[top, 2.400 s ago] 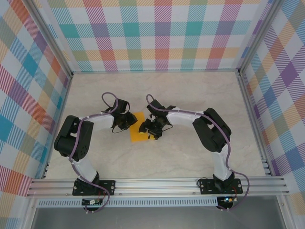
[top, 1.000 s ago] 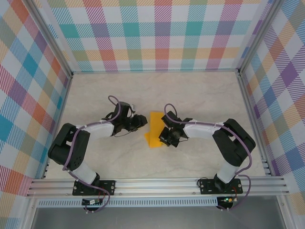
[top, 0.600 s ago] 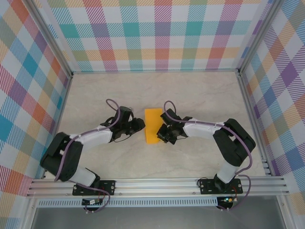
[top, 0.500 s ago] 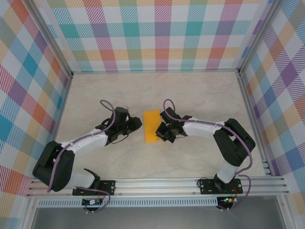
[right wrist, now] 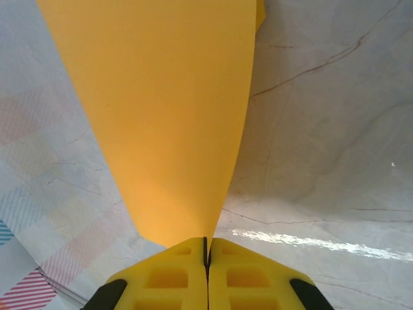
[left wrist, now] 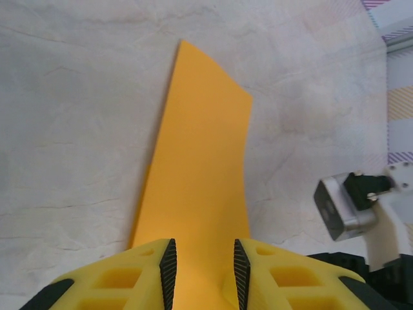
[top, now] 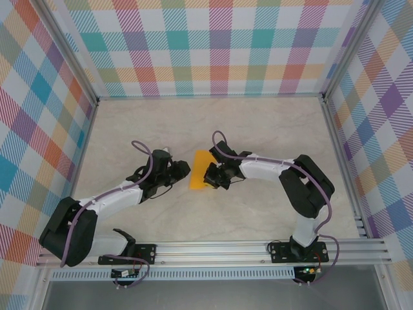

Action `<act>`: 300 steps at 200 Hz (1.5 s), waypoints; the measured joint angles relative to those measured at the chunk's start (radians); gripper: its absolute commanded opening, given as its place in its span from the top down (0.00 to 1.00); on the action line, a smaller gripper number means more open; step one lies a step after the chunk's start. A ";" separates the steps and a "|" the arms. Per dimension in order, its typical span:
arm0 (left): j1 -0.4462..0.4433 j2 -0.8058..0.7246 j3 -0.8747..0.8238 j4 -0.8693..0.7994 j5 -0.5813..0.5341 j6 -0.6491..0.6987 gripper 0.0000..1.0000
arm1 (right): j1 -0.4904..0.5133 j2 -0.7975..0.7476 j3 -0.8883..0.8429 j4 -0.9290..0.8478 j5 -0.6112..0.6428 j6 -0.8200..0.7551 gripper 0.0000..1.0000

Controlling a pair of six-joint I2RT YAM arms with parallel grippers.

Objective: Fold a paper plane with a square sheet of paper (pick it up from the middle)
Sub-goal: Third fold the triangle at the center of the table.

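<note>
My right pincer is clamped shut on one end of the thin orange-yellow sheet of paper, which is folded into a narrow tapering strip. It lies mid-way across the pale marbled bench, between my two arms. My left pincer stands partly apart. It is up off the bench, to the left of the strip, with nothing between its black pads.

Narrow orange-yellow sheet of paper, mid-table
</note>
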 measured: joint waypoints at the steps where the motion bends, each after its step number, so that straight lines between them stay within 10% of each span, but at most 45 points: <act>1: 0.000 0.001 0.000 0.001 0.001 0.000 0.69 | 0.000 0.001 0.001 -0.001 -0.001 0.000 0.96; 200: 0.043 0.383 0.190 0.059 0.164 0.069 0.85 | -0.002 -0.051 -0.108 0.110 -0.010 0.084 0.81; 300: 0.046 0.383 0.192 0.070 0.216 0.077 0.85 | -0.010 -0.098 -0.134 0.073 -0.010 0.086 1.00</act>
